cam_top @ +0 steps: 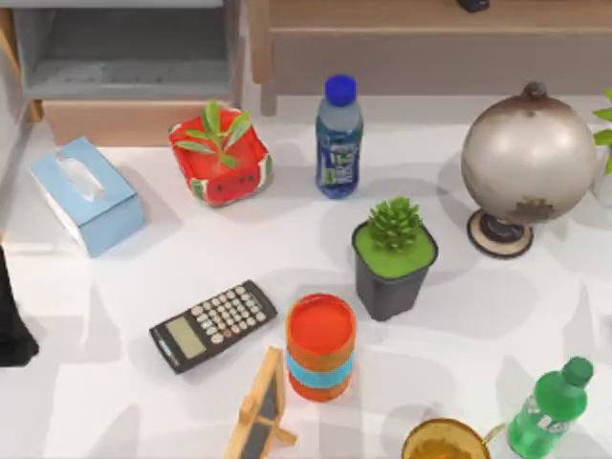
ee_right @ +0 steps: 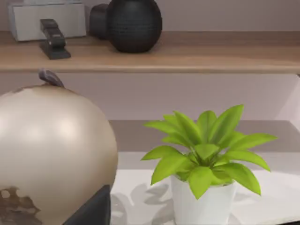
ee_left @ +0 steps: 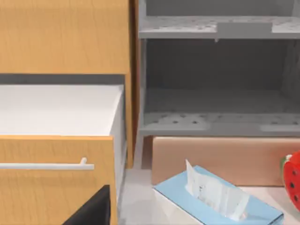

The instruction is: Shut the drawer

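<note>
Tissue box [ee_left: 218, 199] cut off by frame, drawer [ee_left: 220, 159] to the left of it pulled out; grippers' state can't tell

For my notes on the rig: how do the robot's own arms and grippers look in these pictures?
Little of them shows. The left arm is a plain black shape at the table's left edge. Each wrist view has a black angular gripper part, left and right. No cables or markings are visible.

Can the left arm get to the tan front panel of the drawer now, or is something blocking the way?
Probably yes. Only the gripper shows in front of the drawer front; the tissue box and strawberry pot stand to its right. The left gripper sits at the table's left edge.
</note>
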Available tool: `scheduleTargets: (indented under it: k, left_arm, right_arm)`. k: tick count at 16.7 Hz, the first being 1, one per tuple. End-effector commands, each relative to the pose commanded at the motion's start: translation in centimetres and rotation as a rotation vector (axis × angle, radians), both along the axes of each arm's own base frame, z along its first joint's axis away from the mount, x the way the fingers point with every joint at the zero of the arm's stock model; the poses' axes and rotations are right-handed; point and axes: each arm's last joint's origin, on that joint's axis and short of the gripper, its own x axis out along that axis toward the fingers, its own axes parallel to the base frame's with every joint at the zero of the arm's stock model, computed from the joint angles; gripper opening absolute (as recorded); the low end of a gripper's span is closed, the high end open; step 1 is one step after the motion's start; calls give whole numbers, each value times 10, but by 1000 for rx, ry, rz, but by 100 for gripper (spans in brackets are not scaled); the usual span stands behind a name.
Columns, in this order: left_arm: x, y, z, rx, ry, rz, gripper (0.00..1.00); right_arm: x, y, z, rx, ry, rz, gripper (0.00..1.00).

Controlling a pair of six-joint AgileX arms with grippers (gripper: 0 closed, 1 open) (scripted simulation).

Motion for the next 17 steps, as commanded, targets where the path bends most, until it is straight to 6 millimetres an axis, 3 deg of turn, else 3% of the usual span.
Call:
scheduleTargets:
  k: [3,8,13,17]
  left_arm:
    - [0,0,4,0,-11,7,100]
    - [9,-10,46,-13,-73,61,100]
    - [41,-46,67,5,18,-24,100]
    - [64,-86,84,12,24,-62,100]
  right_arm:
    - [0,0,0,0,0,0,100]
    - [0,0,0,0,0,0,100]
    - [0,0,0,0,0,0,100]
    - [0,0,0,0,0,0,100]
